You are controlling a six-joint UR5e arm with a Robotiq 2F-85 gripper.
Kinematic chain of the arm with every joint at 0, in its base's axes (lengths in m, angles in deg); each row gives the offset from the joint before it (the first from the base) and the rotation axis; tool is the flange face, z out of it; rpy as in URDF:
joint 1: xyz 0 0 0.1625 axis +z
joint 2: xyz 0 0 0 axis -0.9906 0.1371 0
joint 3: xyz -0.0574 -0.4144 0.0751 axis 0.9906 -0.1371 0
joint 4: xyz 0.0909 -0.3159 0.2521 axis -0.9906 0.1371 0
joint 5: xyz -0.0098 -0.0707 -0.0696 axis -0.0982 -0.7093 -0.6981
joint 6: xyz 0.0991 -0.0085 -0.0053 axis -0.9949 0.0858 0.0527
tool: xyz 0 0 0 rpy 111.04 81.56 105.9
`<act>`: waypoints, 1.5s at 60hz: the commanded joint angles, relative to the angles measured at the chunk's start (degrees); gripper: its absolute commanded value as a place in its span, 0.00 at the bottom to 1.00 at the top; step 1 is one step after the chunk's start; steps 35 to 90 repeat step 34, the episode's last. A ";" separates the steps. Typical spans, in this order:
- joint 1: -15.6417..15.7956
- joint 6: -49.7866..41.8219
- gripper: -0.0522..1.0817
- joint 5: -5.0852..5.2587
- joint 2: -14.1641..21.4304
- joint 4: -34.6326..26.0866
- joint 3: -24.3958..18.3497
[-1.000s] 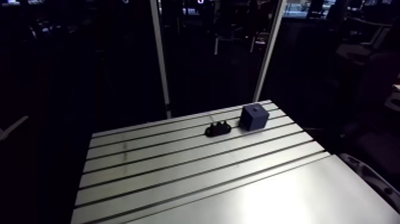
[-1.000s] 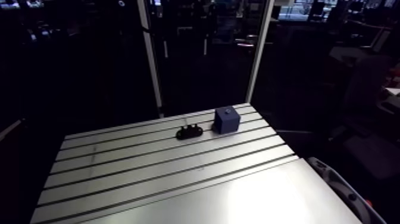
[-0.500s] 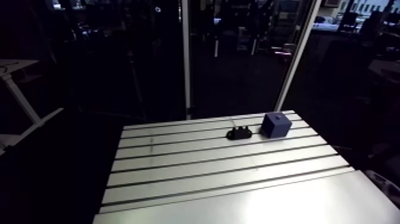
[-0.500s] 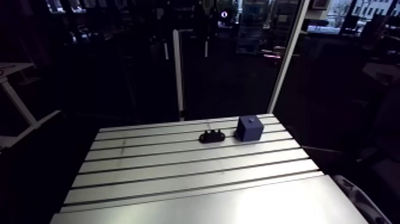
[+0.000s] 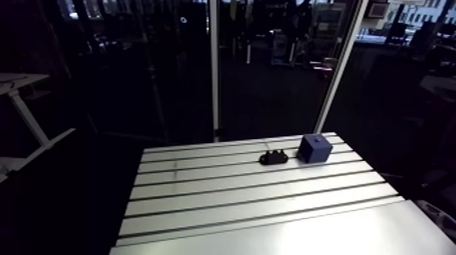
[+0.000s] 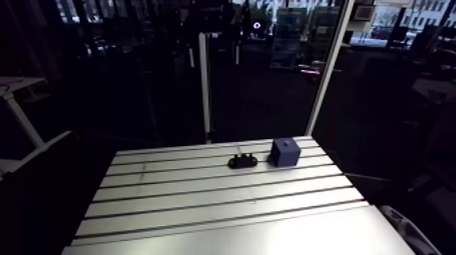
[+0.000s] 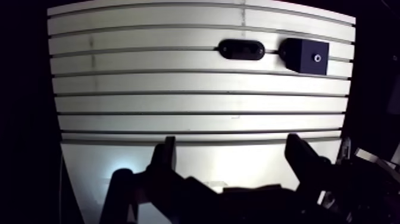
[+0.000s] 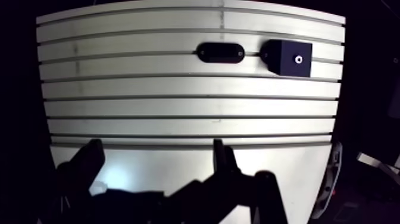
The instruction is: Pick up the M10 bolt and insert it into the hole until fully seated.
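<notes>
The slotted aluminium table (image 5: pixel 258 203) fills the lower half of the arm view. Its pale brushed surface is cut by long dark grooves that run across the frame. Its far edge crosses the middle of the frame, and beyond it and past both side edges everything falls to dark. A smooth, glossy plate without grooves takes up the lower right.

Only two things stand on the table, both in the centre right of the frame close to the far edge. One is a low black oval holder (image 5: pixel 273 159) with small studs rising from its top. Just beside it, to the right, is a matte dark blue cube (image 5: pixel 315 147). The M10 bolt cannot be told apart from those studs. In the wrist view the cube's upper face shows a small bright round knob standing up from it.

The gripper (image 7: pixel 232 146) hangs over the smooth plate, well apart from both things, with many bare grooved strips between. Its two dark fingers (image 7: pixel 165 158) are spread wide with nothing between them.
</notes>
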 commanded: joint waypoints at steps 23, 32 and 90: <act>-0.04 -0.03 0.05 -0.46 1.14 -0.63 0.29; -0.04 0.05 0.05 -0.55 1.05 -0.63 0.20; -0.04 0.13 0.05 -0.55 1.05 -0.63 0.12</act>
